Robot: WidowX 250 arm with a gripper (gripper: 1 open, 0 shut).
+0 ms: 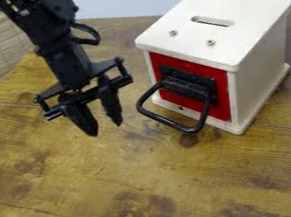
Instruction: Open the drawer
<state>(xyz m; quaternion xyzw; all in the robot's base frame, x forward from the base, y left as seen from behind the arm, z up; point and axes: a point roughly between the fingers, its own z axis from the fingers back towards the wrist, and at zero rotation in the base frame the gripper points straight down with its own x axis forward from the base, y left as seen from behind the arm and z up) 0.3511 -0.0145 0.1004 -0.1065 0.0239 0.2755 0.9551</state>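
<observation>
In the camera view, the drawer sits shut in the front of the white box casing, towards the right on the wooden table, its black loop handle jutting out. The claw hangs left of that handle, well apart from it, its fingers parted with nothing between them. None of the opening looks done: reaching the handle, catching it and pulling all remain.

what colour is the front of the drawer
The drawer front is red, seen best in the camera view.
</observation>
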